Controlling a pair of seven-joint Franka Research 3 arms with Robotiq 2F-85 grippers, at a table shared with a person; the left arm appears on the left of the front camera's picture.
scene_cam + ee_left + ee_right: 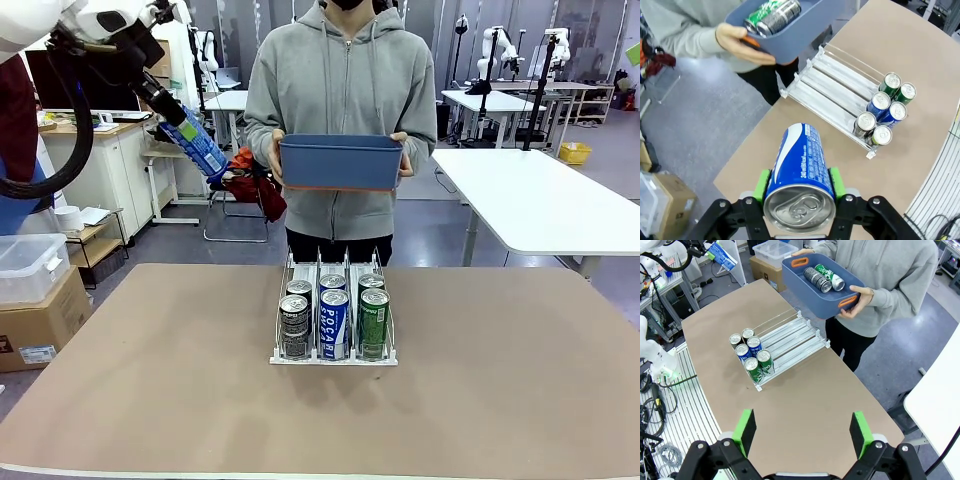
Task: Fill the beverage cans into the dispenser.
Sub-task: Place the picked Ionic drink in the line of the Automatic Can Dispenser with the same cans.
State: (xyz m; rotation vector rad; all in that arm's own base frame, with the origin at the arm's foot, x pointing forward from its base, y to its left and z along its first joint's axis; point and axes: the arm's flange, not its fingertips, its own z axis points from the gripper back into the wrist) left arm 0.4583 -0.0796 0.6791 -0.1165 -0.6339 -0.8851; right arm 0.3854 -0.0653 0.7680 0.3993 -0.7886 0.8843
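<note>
Dispenser [792,335] holding six cans [334,322], blue bin [340,163] with seemingly two more.

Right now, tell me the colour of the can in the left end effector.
The can is blue with white markings, clearest in the left wrist view.

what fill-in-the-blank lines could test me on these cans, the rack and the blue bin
The can in the left tool is mostly ____.
The dispenser holds ____ cans.
The person holds the bin with ____ hands.
The right tool is ____.
Missing words: blue; six; both; open.
</note>
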